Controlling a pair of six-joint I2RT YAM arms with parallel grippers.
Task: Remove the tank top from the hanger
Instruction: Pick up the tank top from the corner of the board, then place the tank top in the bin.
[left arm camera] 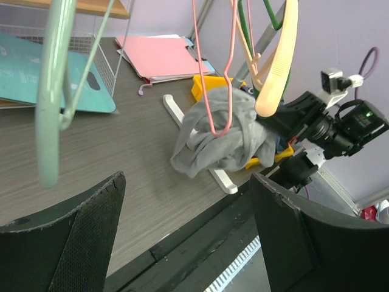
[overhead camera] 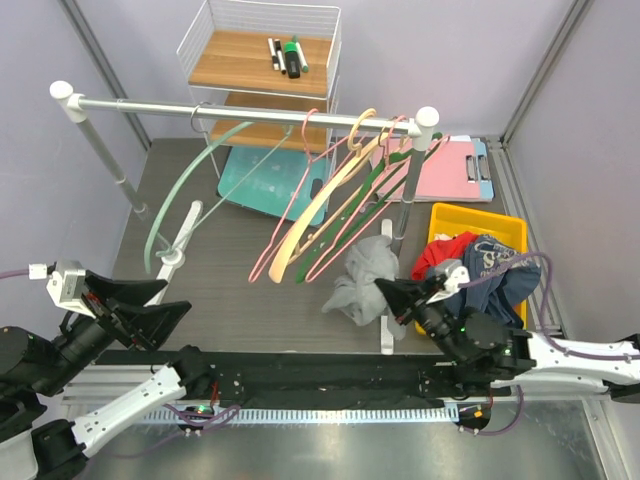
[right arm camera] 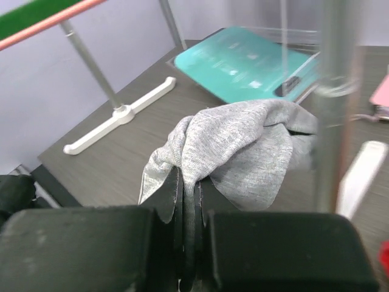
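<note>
landmark: we take the clothes rail (overhead camera: 250, 110) as reference for every place below.
tank top: the grey tank top (overhead camera: 365, 280) hangs bunched from the right gripper in the air above the table (overhead camera: 230, 250), under the rail's right end on the near side, above the white foot (overhead camera: 386, 335) of the rail's right post.
right gripper: the right gripper (right arm camera: 188, 194) is at the right side of the bunched cloth, holding it up in the air, below the rail's right end; fingers pressed together with a fold of the grey cloth pinched between them.
left gripper: the left gripper (overhead camera: 176, 297) is high and near, below the rail's left end, well apart from the tank top; fingers spread wide, nothing between them.
hangers: mint hanger (overhead camera: 190, 190) hangs left of the rail's middle; pink wire hanger (overhead camera: 290, 215), cream hanger (overhead camera: 320, 200) and green hanger (overhead camera: 355, 210) are bunched toward the rail's right end, all tilted.
hanger contact: from the left wrist the pink wire loop crosses the cloth; we cannot tell whether it touches.
yellow bin: the yellow bin (overhead camera: 480, 218) stands right of the rail's right post, with clothes (overhead camera: 490, 265) inside.
</note>
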